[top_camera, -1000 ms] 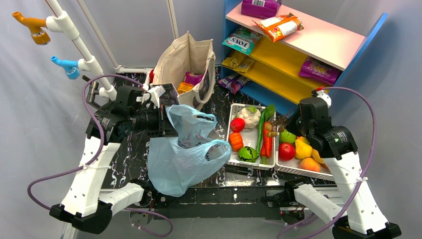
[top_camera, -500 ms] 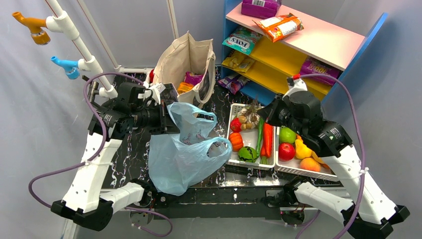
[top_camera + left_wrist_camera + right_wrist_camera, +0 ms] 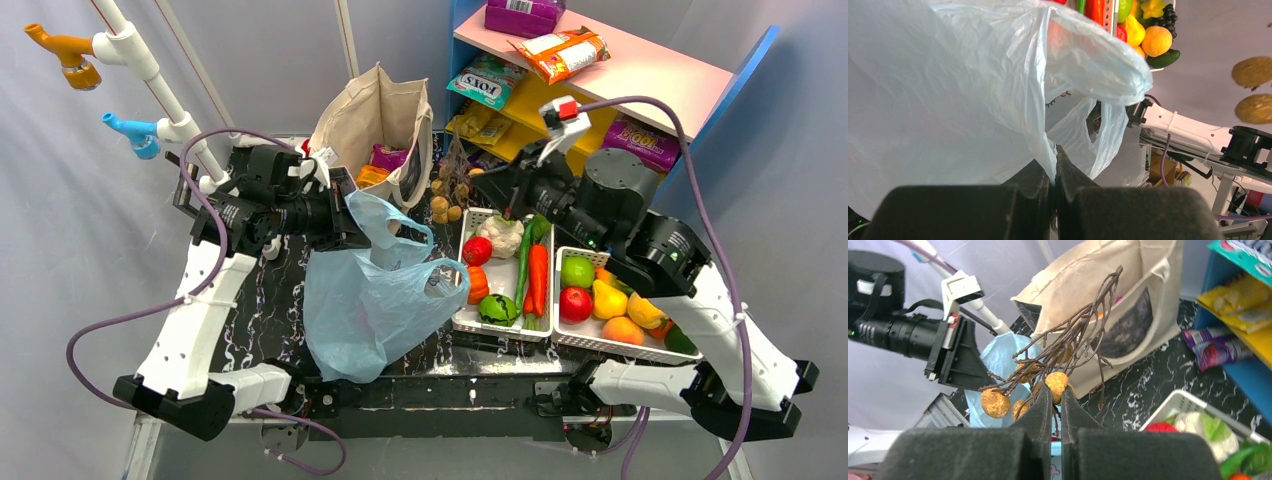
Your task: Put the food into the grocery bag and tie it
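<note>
The top external view looks down from above and behind both arm bases (image 3: 165, 405). Each wrist view looks closely along its own fingers (image 3: 1028, 185). All three share the grocery bag (image 3: 370, 300).

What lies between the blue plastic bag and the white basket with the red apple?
In the top view, a second white basket lies between them, holding vegetables, among them a cauliflower and a red tomato.

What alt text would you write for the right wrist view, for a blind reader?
The right end effector is shut on a twiggy bunch of small brown balls. Behind it are the light-blue grocery bag and a beige canvas tote standing on a black marbled table.
</note>
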### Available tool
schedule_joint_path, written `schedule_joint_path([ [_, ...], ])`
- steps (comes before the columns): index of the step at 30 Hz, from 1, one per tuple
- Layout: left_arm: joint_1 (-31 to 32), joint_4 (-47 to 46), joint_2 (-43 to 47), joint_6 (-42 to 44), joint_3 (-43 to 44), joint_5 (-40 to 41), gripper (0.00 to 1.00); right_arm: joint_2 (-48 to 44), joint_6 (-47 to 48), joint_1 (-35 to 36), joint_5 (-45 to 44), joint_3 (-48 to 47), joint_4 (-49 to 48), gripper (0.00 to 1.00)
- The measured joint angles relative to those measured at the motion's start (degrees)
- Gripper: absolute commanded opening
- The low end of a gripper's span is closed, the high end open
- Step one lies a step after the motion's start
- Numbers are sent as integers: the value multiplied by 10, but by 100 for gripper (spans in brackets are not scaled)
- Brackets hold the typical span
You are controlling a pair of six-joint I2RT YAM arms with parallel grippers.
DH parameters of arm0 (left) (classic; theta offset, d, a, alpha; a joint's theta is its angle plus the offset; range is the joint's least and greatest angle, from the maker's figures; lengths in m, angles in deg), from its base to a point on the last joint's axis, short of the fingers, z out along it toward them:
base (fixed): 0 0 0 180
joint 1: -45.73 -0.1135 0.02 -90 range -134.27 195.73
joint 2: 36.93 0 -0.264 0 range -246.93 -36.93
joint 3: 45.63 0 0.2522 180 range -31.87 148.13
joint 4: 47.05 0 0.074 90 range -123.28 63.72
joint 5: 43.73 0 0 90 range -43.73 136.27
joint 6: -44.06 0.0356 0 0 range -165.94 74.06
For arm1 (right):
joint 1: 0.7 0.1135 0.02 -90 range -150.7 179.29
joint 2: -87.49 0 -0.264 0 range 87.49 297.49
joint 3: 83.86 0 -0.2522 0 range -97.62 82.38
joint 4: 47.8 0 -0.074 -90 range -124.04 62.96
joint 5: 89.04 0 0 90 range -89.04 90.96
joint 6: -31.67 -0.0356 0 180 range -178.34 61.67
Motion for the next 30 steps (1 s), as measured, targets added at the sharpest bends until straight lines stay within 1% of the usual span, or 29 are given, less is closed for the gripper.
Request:
schedule_joint_path([
  [4,0,-3,-14,-3,12,0,0,34,62,41,4,-25,-24,1],
  [8,0,-3,-17,-4,13,0,0,61,124,76,20,-28,-57,1],
  [13,0,-3,-16,-4,12,0,0,100,186,115,58,-31,-102,1],
  [22,0,14,15,-3,10,1,0,138,231,137,133,-29,-148,1],
  [30,0,47,61,5,3,5,0,142,237,149,168,35,-179,1],
])
